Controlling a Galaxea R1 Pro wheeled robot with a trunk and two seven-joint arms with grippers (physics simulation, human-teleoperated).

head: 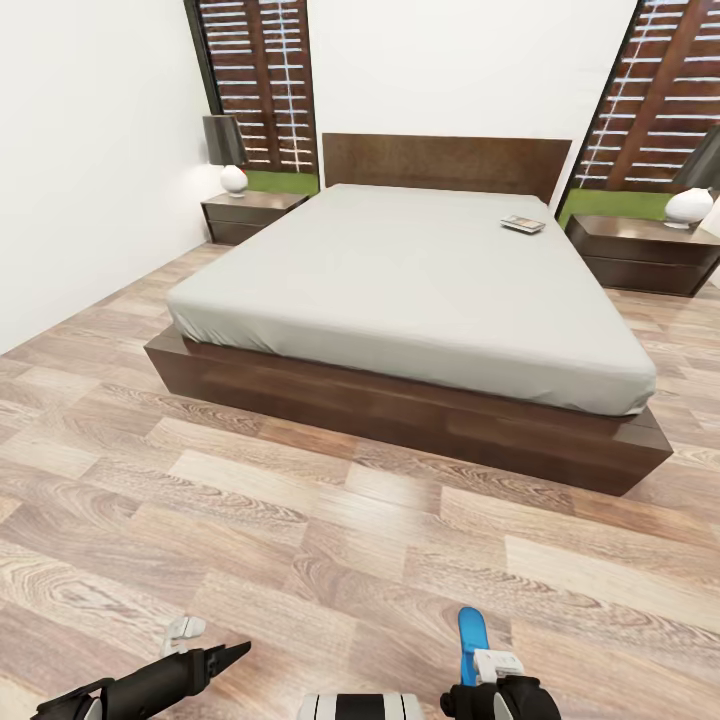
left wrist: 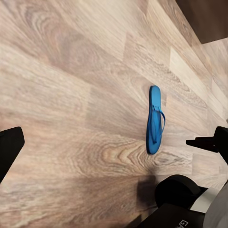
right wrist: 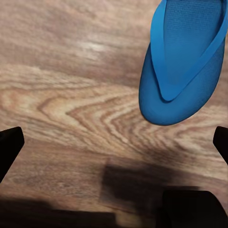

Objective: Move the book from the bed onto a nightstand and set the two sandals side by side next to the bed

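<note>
I am holding my right hand (right wrist: 114, 142), fingers spread wide apart and empty, just above the flat bright-blue flip-flop sandal (right wrist: 185, 61) lying on the wood-plank floor (head: 300, 520); it sits just ahead of this hand, long axis pointing away toward the low grey-mattressed bed (head: 420, 280), far nearer to this hand than to my left hand (head: 215, 660), which is also hanging open. The small dark paperback book (head: 522, 224) is lying far ahead of both hands on the mattress, near the dark wooden nightstand (head: 640, 250), with nothing blocking the sandal.

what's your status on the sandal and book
Both grippers open, holding nothing. One sandal flat on floor by right gripper. Book on bed, far corner. Nothing in the way.
</note>
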